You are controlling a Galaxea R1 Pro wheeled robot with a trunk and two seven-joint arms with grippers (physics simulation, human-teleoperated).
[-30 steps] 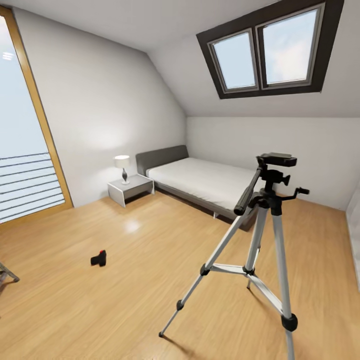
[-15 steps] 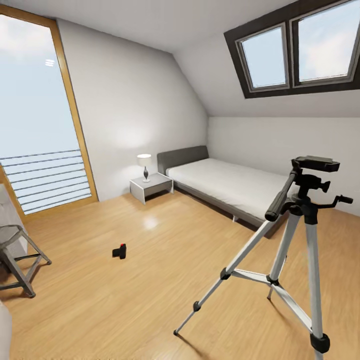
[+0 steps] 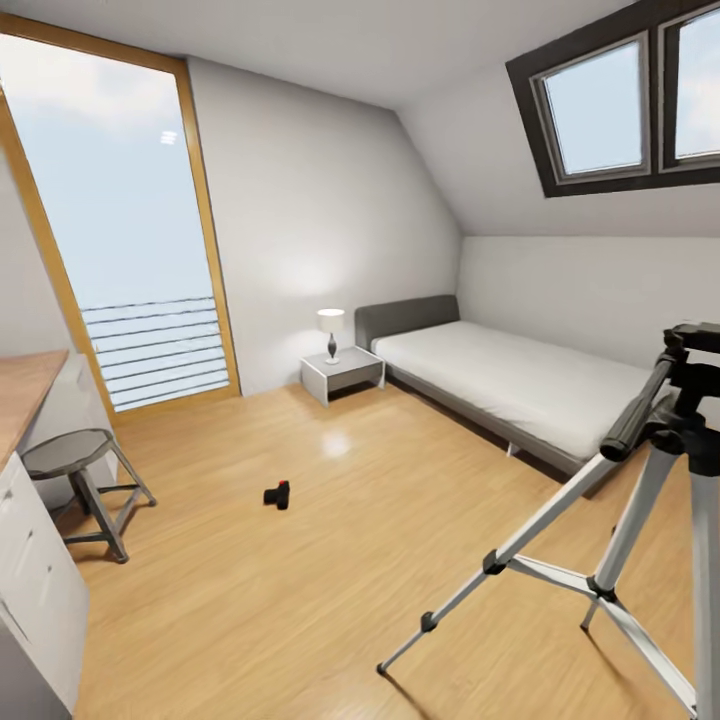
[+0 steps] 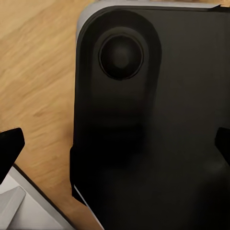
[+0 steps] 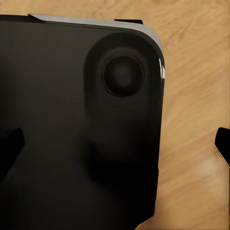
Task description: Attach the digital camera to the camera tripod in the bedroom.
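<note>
We're in the bedroom, looking across the light wood floor (image 3: 300,600). The digital camera (image 3: 277,495) lies on that floor, mid-room, w/ its red button on top, well apart from the camera tripod (image 3: 640,520), which stands at our right w/ silver legs spread, black head partly cut by the frame edge. Behind: grey bed (image 3: 500,375), a white nightstand (image 3: 343,374) w/ a small lamp (image 3: 331,333) just beside it, tall window (image 3: 120,240) w/ a wood frame, skylight (image 3: 620,100) in the sloped ceiling. At our left, a round stool (image 3: 85,480) next to a white cabinet (image 3: 35,590). Our left gripper (image 4: 115,148) and right gripper (image 5: 115,148) both hang over the robot's black base (image 4: 158,134), fingertips at opp. frame edges, so jaws spread wide, nothing betw. them.
</note>
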